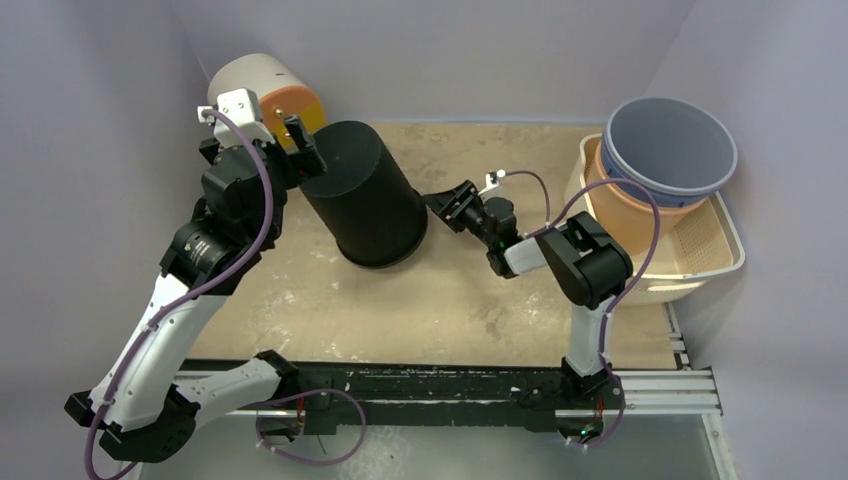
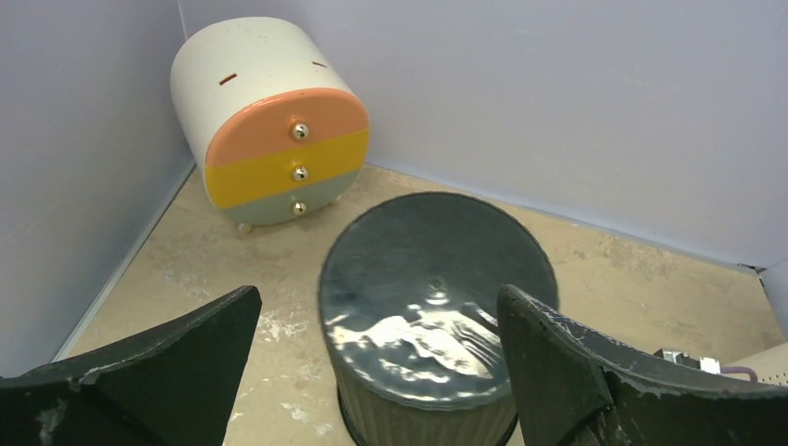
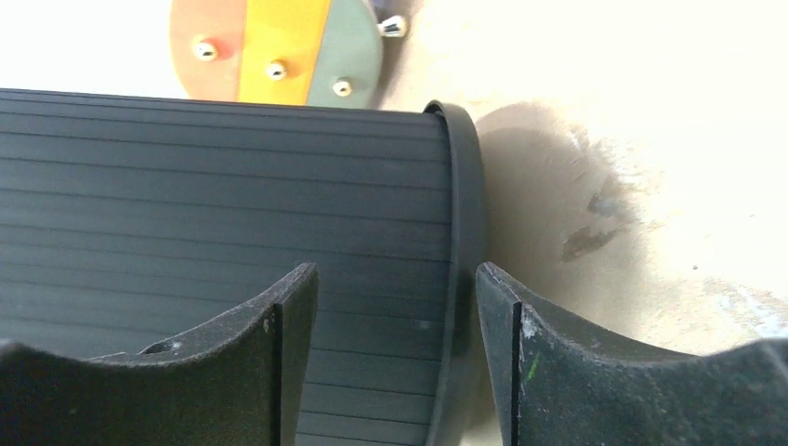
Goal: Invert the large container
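The big black ribbed plastic container (image 1: 365, 195) stands mid-frame on the sandy counter (image 1: 450, 310), flat bottom up, rim down. The left fingers (image 2: 186, 362) are wide apart above it. The right fingers (image 3: 279, 353) are wide by its rim. The flip looks done. Next, both should back away without bumping it.

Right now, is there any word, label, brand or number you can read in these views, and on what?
No text can be read in any view.
Bin: plain ribbed black wall and glossy flat top, no print.
Drawers: three knobs and two small slots, no lettering.
Blue basin: no marking visible.
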Robot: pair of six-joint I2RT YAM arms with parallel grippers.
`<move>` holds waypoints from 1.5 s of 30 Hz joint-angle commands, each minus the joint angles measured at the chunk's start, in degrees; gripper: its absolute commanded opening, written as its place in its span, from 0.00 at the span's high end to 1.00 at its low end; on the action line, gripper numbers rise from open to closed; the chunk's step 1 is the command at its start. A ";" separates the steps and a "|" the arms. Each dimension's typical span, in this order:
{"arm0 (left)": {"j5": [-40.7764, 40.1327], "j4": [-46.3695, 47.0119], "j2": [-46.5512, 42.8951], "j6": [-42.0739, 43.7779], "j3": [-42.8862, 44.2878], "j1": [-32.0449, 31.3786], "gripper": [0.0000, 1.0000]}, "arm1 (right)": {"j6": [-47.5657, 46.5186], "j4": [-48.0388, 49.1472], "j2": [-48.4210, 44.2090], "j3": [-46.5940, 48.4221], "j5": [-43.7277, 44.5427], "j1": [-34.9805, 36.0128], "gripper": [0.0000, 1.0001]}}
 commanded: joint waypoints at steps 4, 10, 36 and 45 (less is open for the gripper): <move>0.04 2.03 -1.01 0.40 -0.89 -0.29 0.06 | -12.32 -19.77 -4.63 3.68 5.29 -0.18 0.29; 0.05 2.26 -1.00 0.51 -1.48 -0.28 0.06 | -16.98 -27.95 -6.80 4.44 8.10 -0.03 0.28; 0.44 2.07 0.87 1.34 -1.09 -0.30 0.06 | -35.22 -50.96 -2.49 27.30 12.25 14.55 0.24; 0.40 2.87 0.70 1.51 -3.11 -0.25 0.06 | -36.72 -51.04 14.48 51.28 2.94 16.29 0.24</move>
